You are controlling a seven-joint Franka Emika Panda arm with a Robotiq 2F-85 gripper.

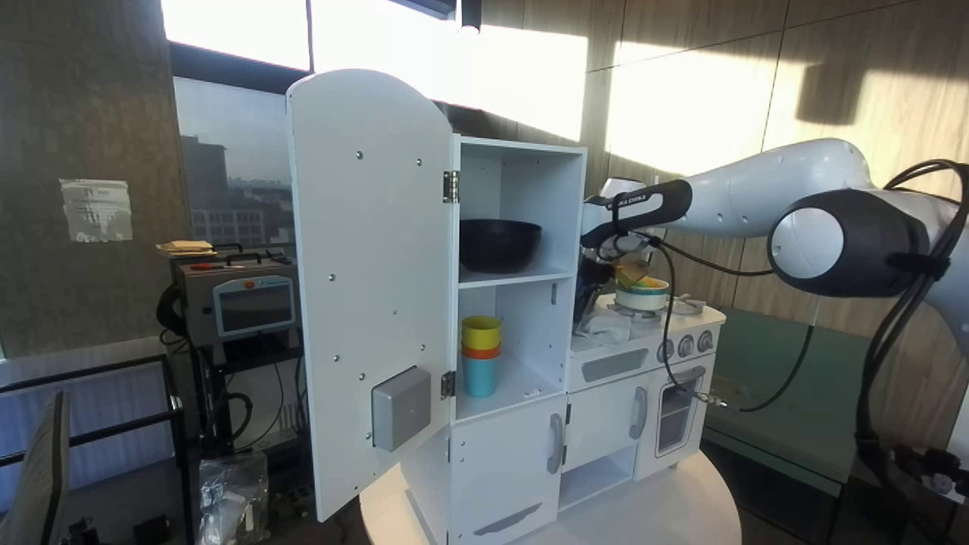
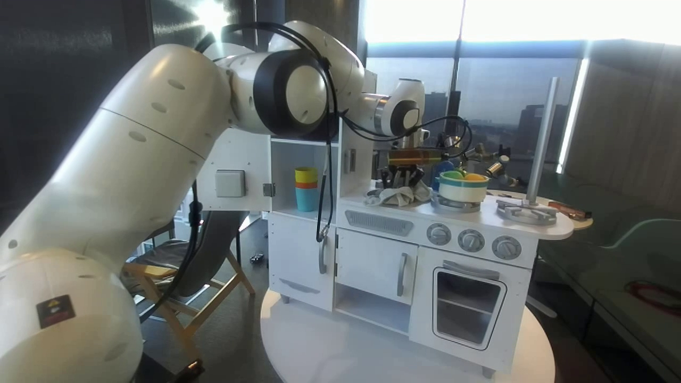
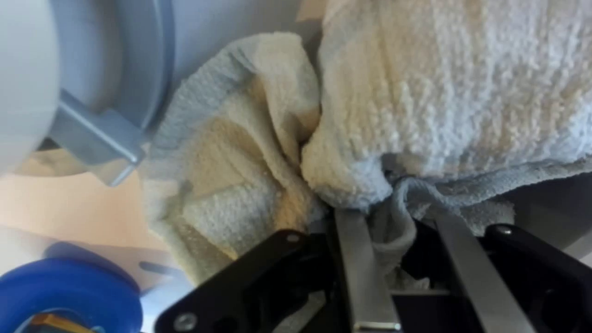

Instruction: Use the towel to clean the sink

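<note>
Q. State the condition of the gripper point(image 3: 400, 222).
A. Pinching. The fingers point(image 3: 363, 273) stand a narrow gap apart, with a fold of the towel point(image 3: 360, 120) filling the space between them. Their inner contact faces are partly hidden, so grip firmness cannot be read.

Q. Why is the towel held by a fold?
A. Presumably so that the loose remainder spreads past the fingers and serves as the wiping face. In both exterior views it lies bunched at the level of the countertop point(image 2: 487, 214), just beside the tall cabinet point(image 1: 500, 465).

Q. Locate the sink.
A. Its basin cannot be made out in either exterior view. In the wrist view, a dark grey surface point(image 3: 550, 208) next to the towel may be part of it. If so, the towel is positioned for wiping.

Q. What restricts the stroke?
A. The pot point(image 2: 463, 190), which sits on its burner point(image 2: 456, 206) near the towel and holds coloured pieces point(image 2: 473, 177). The burner probably serves as its parking place, but a wide stroke could strike the pot. A blue round item point(image 3: 76, 282) is also near. The cups point(image 1: 481, 356) are stacked inside the tall cabinet, presumably to keep them out of the working area.
</note>
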